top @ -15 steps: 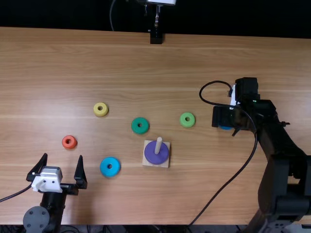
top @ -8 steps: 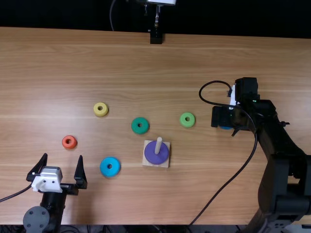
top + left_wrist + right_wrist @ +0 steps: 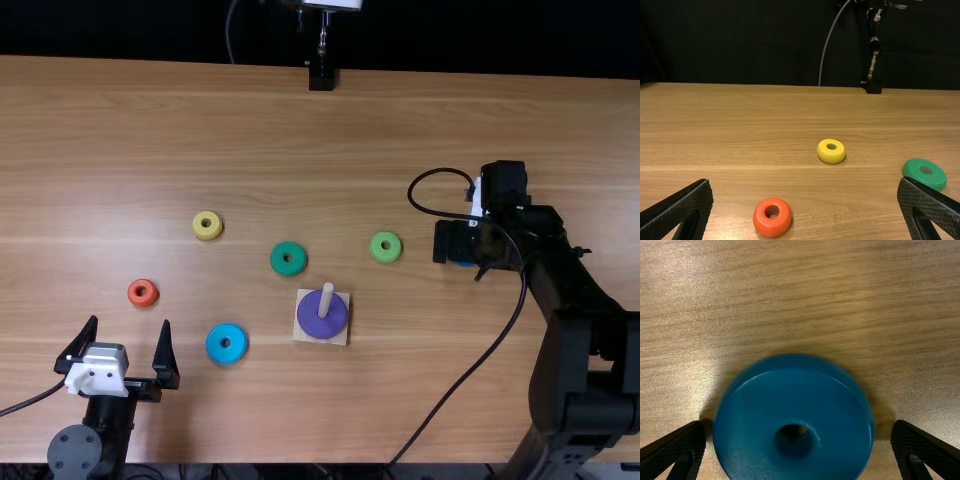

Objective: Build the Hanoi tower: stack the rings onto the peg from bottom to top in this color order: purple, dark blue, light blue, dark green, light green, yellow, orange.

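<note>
Purple ring [image 3: 311,318] encircles the peg [image 3: 327,297] on its square base [image 3: 301,334]; light blue ring [image 3: 226,354] lies between base and left gripper [image 3: 130,322].

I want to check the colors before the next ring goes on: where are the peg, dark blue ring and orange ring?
Peg [image 3: 326,299]: top view, on its shaft.
Dark blue ring [image 3: 752,432]: right wrist view, on its flat face.
Orange ring [image 3: 772,228]: left wrist view, on its outer side.

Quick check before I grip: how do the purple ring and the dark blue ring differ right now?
The purple ring is threaded on the peg; the dark blue ring has nothing through its hole.
The purple ring lies over the wooden base; the dark blue ring lies on the table, between the open fingers of the right gripper.
Both are round and lie flat.
</note>
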Action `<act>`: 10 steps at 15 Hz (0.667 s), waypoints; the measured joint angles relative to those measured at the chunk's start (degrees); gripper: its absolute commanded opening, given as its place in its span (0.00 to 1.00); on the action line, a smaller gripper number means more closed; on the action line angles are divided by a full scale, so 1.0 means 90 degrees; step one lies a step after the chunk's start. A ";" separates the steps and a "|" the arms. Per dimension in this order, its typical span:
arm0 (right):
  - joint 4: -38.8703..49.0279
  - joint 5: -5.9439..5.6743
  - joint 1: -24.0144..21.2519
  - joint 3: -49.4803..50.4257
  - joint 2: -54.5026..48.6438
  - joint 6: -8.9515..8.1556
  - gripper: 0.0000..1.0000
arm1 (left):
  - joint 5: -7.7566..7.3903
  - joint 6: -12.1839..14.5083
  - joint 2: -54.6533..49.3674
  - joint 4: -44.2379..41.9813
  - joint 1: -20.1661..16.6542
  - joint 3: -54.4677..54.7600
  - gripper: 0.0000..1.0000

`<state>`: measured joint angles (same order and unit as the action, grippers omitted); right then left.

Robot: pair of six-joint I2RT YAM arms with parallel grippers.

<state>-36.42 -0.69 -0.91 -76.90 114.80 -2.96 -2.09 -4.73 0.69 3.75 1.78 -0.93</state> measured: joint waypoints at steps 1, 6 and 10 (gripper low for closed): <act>0.0000 0.0007 0.0000 -0.0002 0.0000 0.0000 1.00 | 0.0000 0.0002 -0.0002 -0.0002 0.0000 -0.0002 1.00; 0.0005 0.0010 0.0000 -0.0087 0.0061 -0.0007 1.00 | 0.0002 0.0000 -0.0002 -0.0002 0.0000 0.0000 1.00; 0.0000 0.0002 0.0000 -0.0170 0.0121 0.0000 0.01 | 0.0002 0.0000 -0.0002 0.0000 -0.0002 0.0000 1.00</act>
<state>-36.42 -0.67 -0.91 -78.43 115.90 -2.96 -2.07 -4.73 0.67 3.75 1.76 -0.93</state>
